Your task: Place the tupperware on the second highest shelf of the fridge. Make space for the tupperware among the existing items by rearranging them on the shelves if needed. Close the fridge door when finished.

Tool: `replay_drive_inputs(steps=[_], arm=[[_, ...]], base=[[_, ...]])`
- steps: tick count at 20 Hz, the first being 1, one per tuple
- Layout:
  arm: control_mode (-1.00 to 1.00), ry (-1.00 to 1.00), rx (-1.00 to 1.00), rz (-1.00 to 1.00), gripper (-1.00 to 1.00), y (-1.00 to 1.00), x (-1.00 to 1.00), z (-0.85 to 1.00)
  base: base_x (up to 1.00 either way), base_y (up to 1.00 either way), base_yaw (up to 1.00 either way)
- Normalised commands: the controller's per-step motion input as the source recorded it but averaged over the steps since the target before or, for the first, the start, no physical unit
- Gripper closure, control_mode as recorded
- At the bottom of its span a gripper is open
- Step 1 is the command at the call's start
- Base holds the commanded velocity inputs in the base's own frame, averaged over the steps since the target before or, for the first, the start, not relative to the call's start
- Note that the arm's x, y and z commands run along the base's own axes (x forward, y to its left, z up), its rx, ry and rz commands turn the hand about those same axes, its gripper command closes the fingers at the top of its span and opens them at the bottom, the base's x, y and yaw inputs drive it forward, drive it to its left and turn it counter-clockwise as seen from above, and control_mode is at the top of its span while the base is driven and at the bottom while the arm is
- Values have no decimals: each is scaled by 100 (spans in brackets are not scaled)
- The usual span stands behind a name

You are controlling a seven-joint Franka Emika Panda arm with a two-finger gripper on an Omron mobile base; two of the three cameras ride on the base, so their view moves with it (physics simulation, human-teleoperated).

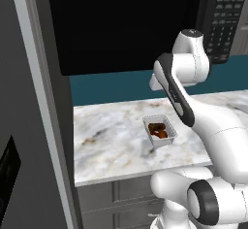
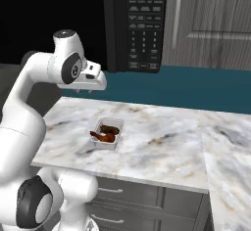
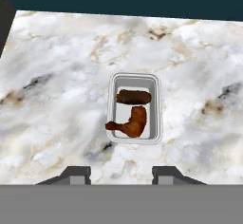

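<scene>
While the tupperware sits on the marble counter, the gripper hangs above it — apart. Its fingers stand parted, holding nothing.

**Open counter around the tupperware, walls to the left and behind**

The tupperware sits alone on the marble counter, with bare stone on every side of it, so a descent from above meets nothing. The gripper hangs over it, jaws apart, with clear air between. Behind the counter rises a teal backsplash, and above that a black microwave overhangs the rear edge. To the left, the tall grey fridge door stands close against the counter's end, closing off that side.
</scene>
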Motion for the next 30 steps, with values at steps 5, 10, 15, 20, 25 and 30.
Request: replay_drive_inputs(steps=[5, 10, 15, 20, 25, 30], arm=[[-100, 0, 0, 0, -100, -22, 0, -26], [-100, 0, 0, 0, -100, -62, 0, -76], [-100, -1, 0, -1, -100, -55, 0, -85], [-100, -3, 2, 0, -100, -20, 0, -70], [-100, 0, 3, -2, -100, 0, 28, -36], [-100, 1, 6, 0, -100, 0, 41, -19]], base=[[0, 0, 0], [0, 0, 0], [0, 0, 0], [0, 0, 0], [0, 0, 0], [0, 0, 0]])
